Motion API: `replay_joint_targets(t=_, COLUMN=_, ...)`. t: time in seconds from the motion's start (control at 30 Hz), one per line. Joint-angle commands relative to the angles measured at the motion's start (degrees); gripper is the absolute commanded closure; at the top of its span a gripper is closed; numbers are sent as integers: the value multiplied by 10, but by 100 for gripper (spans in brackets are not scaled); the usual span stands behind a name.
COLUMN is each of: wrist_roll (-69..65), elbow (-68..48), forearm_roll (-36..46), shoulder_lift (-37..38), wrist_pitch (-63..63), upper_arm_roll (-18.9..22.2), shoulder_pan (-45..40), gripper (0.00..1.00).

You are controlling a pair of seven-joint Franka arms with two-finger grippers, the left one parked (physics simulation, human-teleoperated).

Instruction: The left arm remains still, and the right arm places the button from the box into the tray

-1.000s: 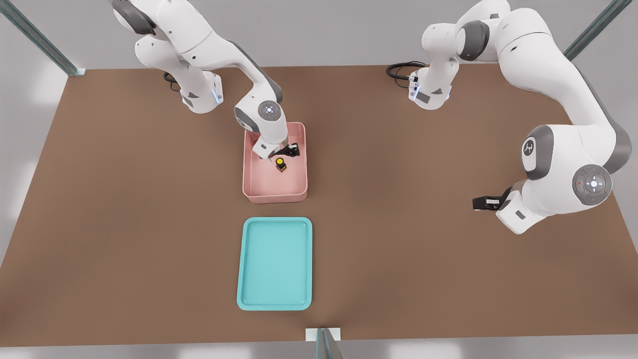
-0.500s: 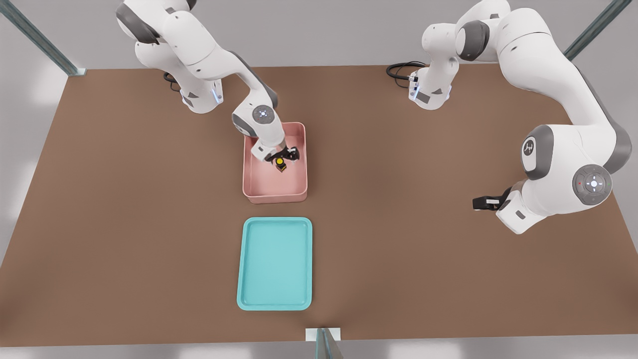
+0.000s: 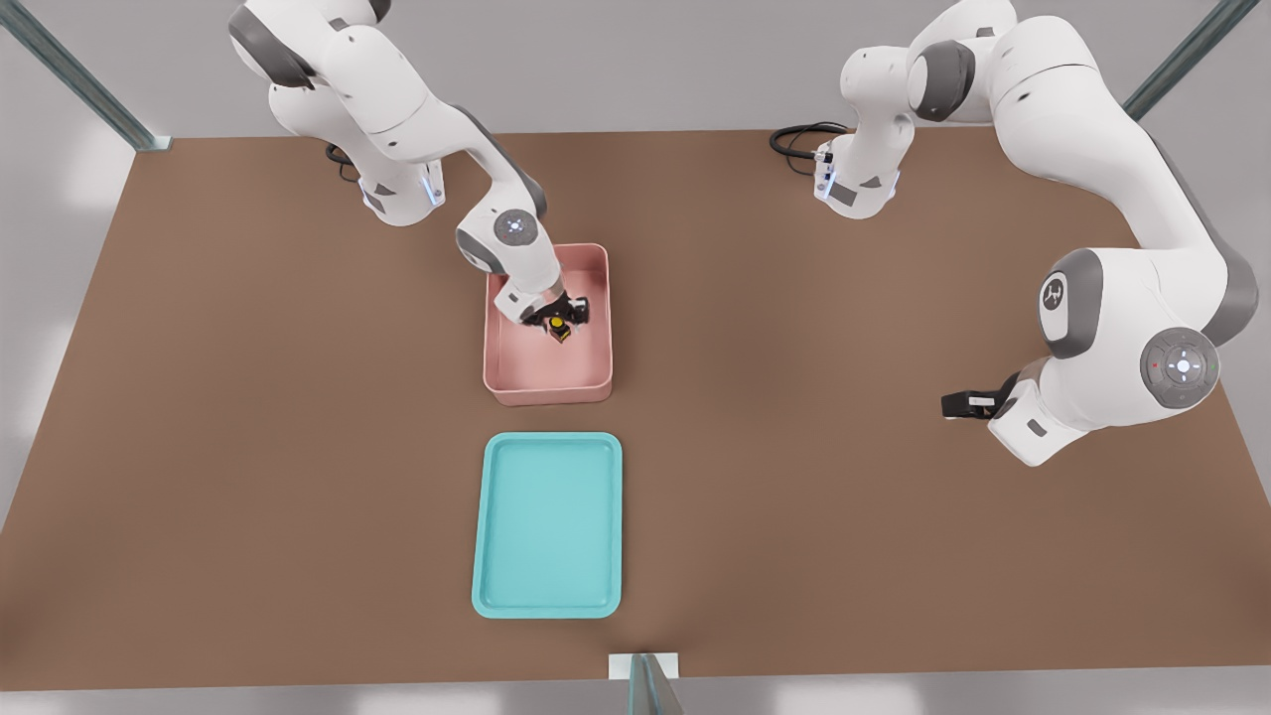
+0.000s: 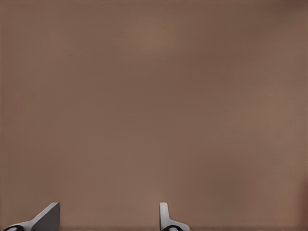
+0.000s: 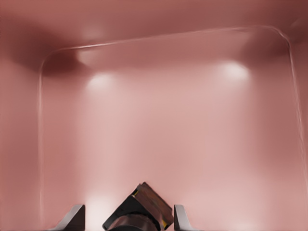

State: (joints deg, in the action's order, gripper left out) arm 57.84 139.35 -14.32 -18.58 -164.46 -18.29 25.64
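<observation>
Right arm (image 3: 397,89): I see it reaching from the bench's (image 3: 894,556) far edge, forearm sloped down into the pink box (image 3: 594,382). Pincer (image 3: 558,320): low inside the box, fingers (image 5: 72,219) spread, one on either side of the button (image 3: 559,329); contact not discernible. Button: on the box floor, yellow cap up. Teal tray (image 3: 496,596): nearer the camera, apart from the box.

Pale pink box (image 3: 546,372), plain walls showing soft white glare patches inside; button (image 3: 559,327) showing a yellow cap over a dark base, near the middle of the box floor; black gripper (image 3: 558,316) on a white right arm (image 3: 397,94) with grey panels; teal-cyan tray (image 3: 548,524), unpatterned, lying at 6 o'clock of the box; brown table (image 3: 248,397), plain
</observation>
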Motion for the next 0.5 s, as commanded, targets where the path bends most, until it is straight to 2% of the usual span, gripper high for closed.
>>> replay_joint_targets(t=0.0, wrist_roll=5, elbow=0, forearm_roll=-1, shoulder_lift=0, wrist_pitch=-6, upper_arm_roll=0, shoulder_pan=0, gripper=46)
replay_joint_targets(t=0.1, wrist_roll=8, elbow=0, forearm_roll=-1, shoulder_lift=0, wrist_pitch=-3, upper_arm_roll=4, shoulder_pan=-2, gripper=55)
replay_joint_targets(t=0.23, wrist_roll=9, elbow=-15, forearm_roll=0, shoulder_lift=1, wrist_pitch=15, upper_arm_roll=10, shoulder_pan=-7, gripper=58)
replay_joint_targets(t=0.43, wrist_roll=-44, elbow=-80, forearm_roll=7, shoulder_lift=7, wrist_pitch=155, upper_arm_roll=12, shoulder_pan=-7, gripper=59)
replay_joint_targets(t=0.47, wrist_roll=-69, elbow=-106, forearm_roll=33, shoulder_lift=7, wrist_pitch=189, upper_arm_roll=12, shoulder_pan=-9, gripper=59)
